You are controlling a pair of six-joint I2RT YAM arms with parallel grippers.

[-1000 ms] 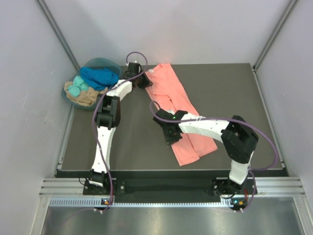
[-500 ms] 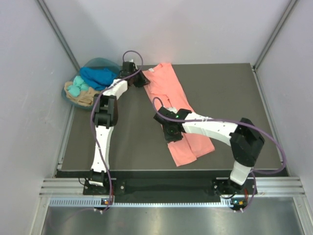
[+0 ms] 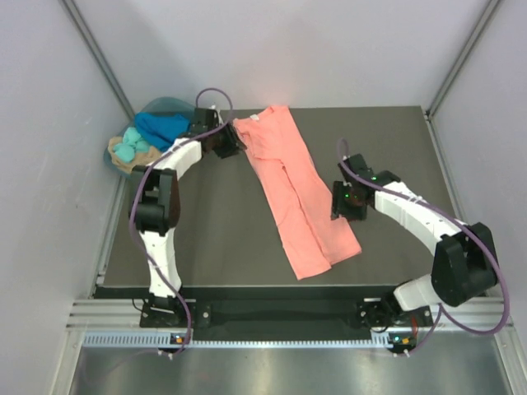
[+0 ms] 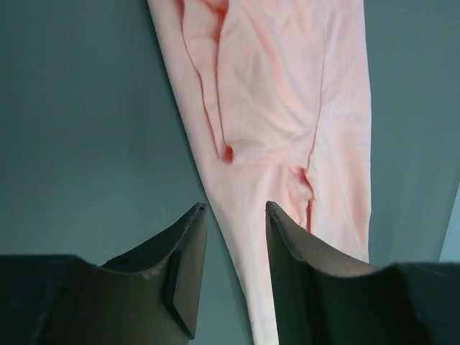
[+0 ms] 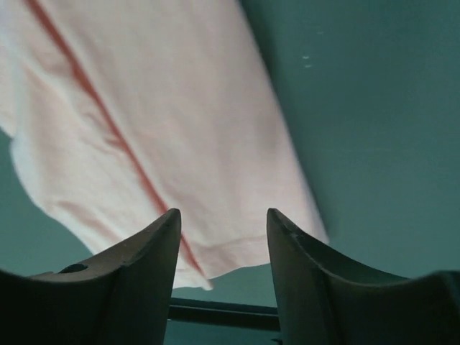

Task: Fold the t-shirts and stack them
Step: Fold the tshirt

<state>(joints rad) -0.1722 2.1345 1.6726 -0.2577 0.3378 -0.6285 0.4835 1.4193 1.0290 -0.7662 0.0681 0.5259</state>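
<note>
**First shirt half-folded, three more waiting**

I'm looking at the salmon-pink t-shirt (image 3: pixel 296 193) lying flat on the tabletop (image 3: pixel 206 239). It is a long narrow strip running from the far middle down toward the near right, so I'd say its sides are already folded in lengthwise.

The left gripper (image 3: pixel 233 141) sits at the strip's far end, just off its left edge. Its jaws are spread with nothing between them, and cloth shows below. The right gripper (image 3: pixel 336 202) hovers beside the right edge of the near half, jaws apart too and empty.

I judge the crosswise folds are yet to come, because the strip is far too long to stack. In the basket (image 3: pixel 177 102) at the far left corner, the royal blue t-shirt (image 3: pixel 165 125), turquoise t-shirt (image 3: pixel 128 150) and tan t-shirt (image 3: pixel 132 167) sit bunched up and unfolded. There's no stack anywhere, so I reckon we're early in the job.
</note>
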